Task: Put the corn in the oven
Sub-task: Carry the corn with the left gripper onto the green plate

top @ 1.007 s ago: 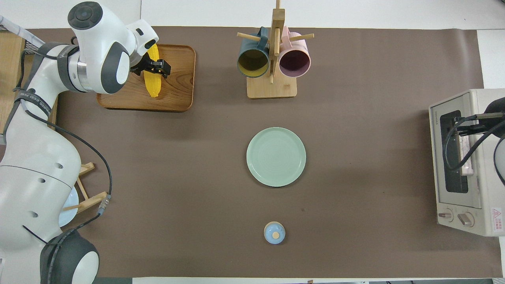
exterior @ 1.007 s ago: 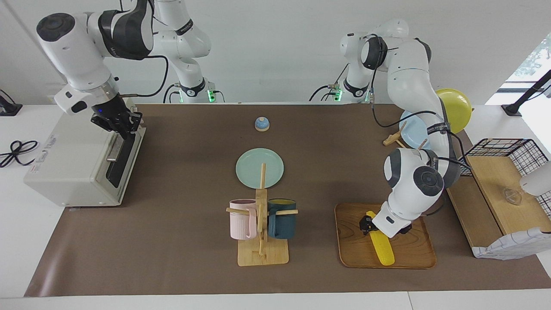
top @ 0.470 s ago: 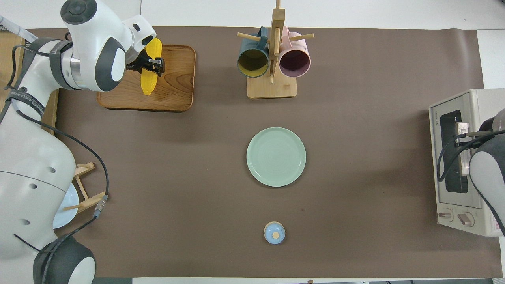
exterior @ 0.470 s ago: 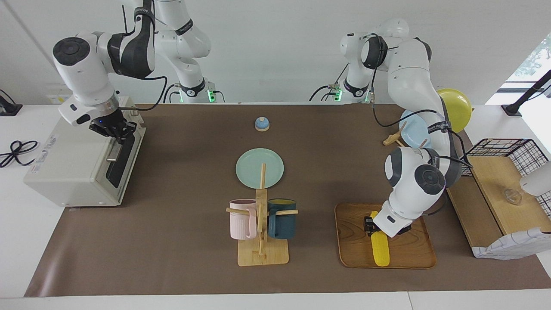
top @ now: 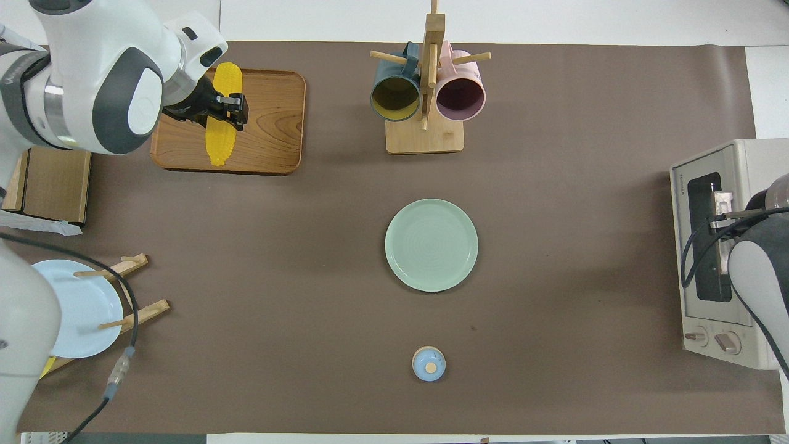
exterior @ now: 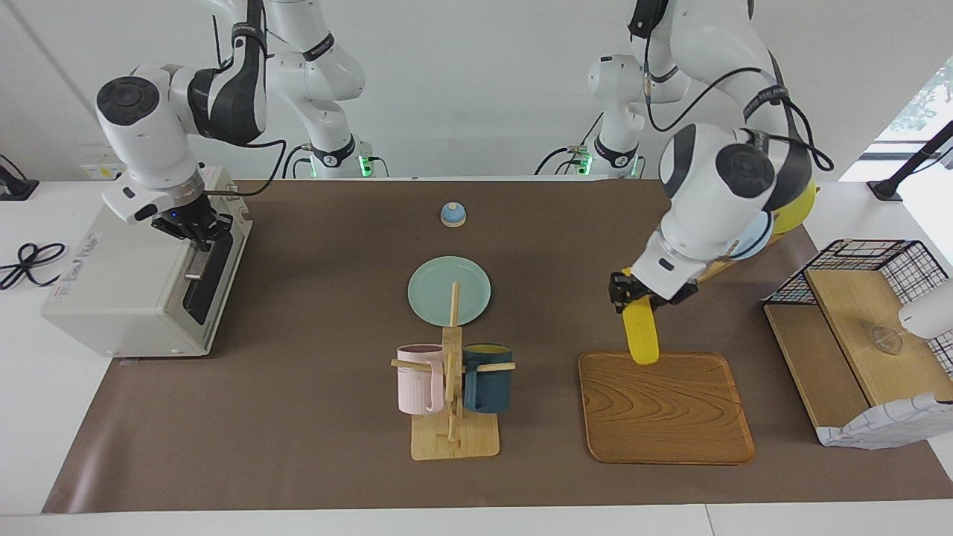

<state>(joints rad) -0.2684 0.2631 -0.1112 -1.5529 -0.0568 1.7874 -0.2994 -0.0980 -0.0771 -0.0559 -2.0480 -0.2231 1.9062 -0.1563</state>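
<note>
My left gripper (exterior: 633,292) is shut on the bright yellow corn (exterior: 641,336) around its middle. The cob is held about level in the air over the edge of the wooden tray (exterior: 670,417) that is nearer the robots. In the overhead view the left gripper (top: 225,108) and the corn (top: 220,137) show over the tray (top: 271,123). The off-white oven (exterior: 126,283) stands at the right arm's end of the table with its dark glass door closed. My right gripper (exterior: 195,227) is at the top edge of the oven door, by the silver handle (exterior: 196,264). In the overhead view the arm hides it over the oven (top: 709,333).
A mug rack (exterior: 453,439) holds a pink mug (exterior: 417,378) and a dark blue mug (exterior: 488,376). A green plate (exterior: 449,290) and a small blue knob (exterior: 453,214) lie mid-table. A plate rack with a light blue plate (top: 80,314), a wire basket (exterior: 871,260) and a wooden box (exterior: 856,350) stand at the left arm's end.
My left gripper has lifted the corn off the tray and raised it high, the cob staying about level. The right gripper has moved down to the oven door's handle and shut.
</note>
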